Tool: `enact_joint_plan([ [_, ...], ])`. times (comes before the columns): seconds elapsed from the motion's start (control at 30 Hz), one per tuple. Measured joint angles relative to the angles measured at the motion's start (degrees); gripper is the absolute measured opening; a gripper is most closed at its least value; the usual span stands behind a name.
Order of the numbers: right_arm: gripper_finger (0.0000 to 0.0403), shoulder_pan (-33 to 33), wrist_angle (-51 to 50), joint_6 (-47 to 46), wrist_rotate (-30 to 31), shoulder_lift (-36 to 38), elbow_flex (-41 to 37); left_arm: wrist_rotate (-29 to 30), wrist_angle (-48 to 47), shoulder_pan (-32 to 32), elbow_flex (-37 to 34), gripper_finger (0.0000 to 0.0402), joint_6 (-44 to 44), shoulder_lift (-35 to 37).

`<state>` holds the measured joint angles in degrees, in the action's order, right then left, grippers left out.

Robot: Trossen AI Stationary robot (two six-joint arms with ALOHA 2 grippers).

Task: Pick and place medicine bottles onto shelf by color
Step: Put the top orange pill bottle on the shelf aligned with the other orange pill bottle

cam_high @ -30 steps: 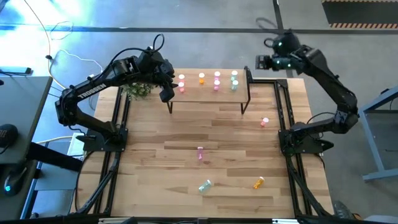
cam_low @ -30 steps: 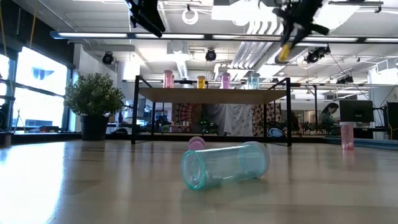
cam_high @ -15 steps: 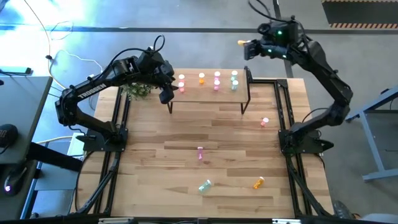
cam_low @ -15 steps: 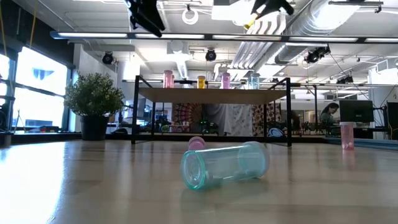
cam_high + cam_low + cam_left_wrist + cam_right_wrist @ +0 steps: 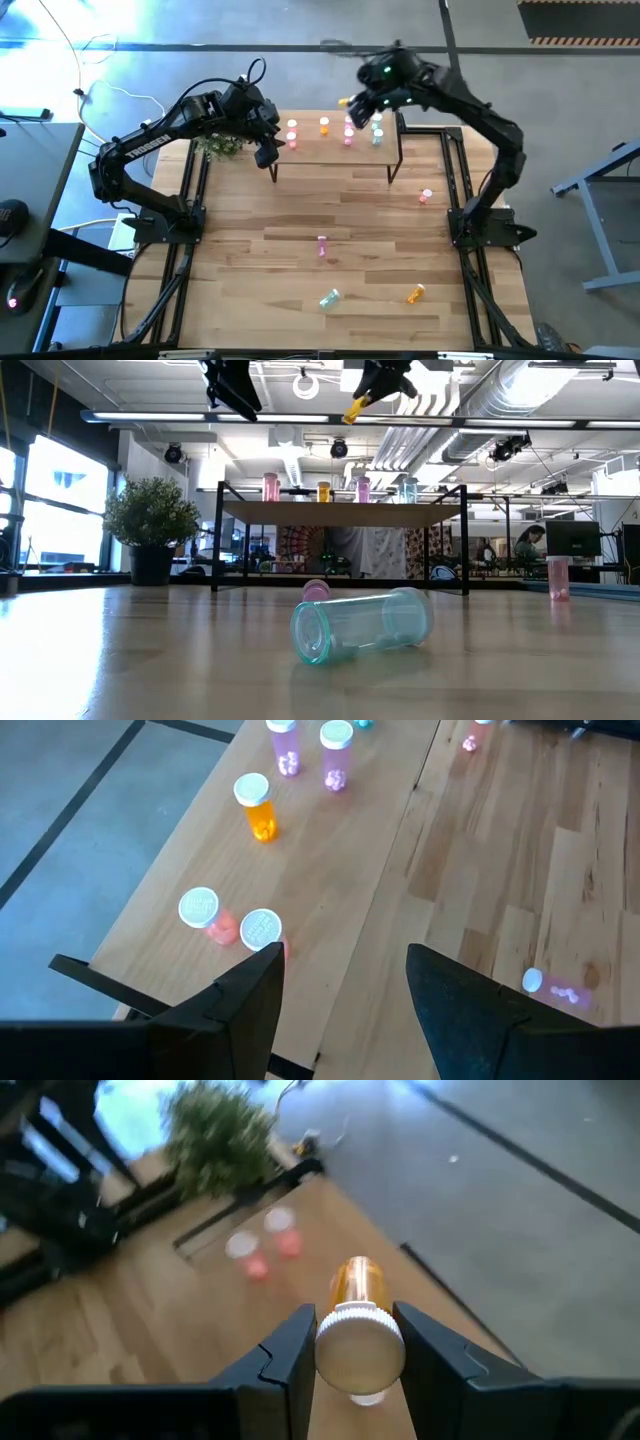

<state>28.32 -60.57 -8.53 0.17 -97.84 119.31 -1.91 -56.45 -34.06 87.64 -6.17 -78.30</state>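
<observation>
- The right claw (image 5: 352, 1370) is pinching an orange bottle (image 5: 358, 1325) high over the shelf (image 5: 335, 152).
- The left claw (image 5: 340, 995) is hanging spread wide, two pink bottles (image 5: 232, 926) just beneath it.

My right gripper (image 5: 355, 1342) hangs high above the far edge, clamped on an orange bottle (image 5: 359, 1320). My left gripper (image 5: 340, 982) hovers, fingers spread.

Probably an open-plan lab or office: exposed ceiling ducts (image 5: 520, 400), a monitor (image 5: 572, 538) at three o'clock, grey concrete floor (image 5: 300, 80).
</observation>
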Motion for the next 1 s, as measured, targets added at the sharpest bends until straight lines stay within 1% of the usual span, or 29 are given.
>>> enact_joint_plan([
  [0.23,0.0108,-5.36,-0.98,3.62,-0.23,-2.81,0.0,-0.09,0.07,0.0,0.0,0.02,-0.55,-0.02],
  [0.33,0.0108,-6.85,-0.92,4.52,-0.85,-2.87,-0.13,-1.59,0.09,-0.01,0.0,0.02,-2.09,-0.02],
  [0.53,0.0108,-7.5,-0.88,7.58,-3.89,-2.85,-0.12,-4.2,1.54,0.0,0.0,0.02,-2.58,-0.04],
  [0.6,0.0108,-7.48,-0.75,8.54,-4.74,-3.15,-0.11,-5.06,3.37,-0.02,0.0,0.02,-2.45,-0.05],
  [0.67,0.0108,-7.48,-0.79,9.08,-5.64,-3.31,-0.13,-7.43,6.04,0.14,0.0,0.02,-2.45,-0.07],
  [0.77,0.0108,-7.48,-0.75,11.0,-8.63,-3.22,-0.13,-10.04,10.56,1.04,0.0,0.02,-2.53,-0.69],
  [0.83,0.0108,-7.48,-0.69,12.55,-10.68,-3.22,-0.13,-10.3,12.14,1.43,-0.02,0.02,-2.83,-1.14],
  [1.0,0.0108,-7.48,-0.6,16.58,-18.1,-3.12,-0.13,-10.52,14.76,3.19,-0.03,0.02,-4.86,-2.8],
])
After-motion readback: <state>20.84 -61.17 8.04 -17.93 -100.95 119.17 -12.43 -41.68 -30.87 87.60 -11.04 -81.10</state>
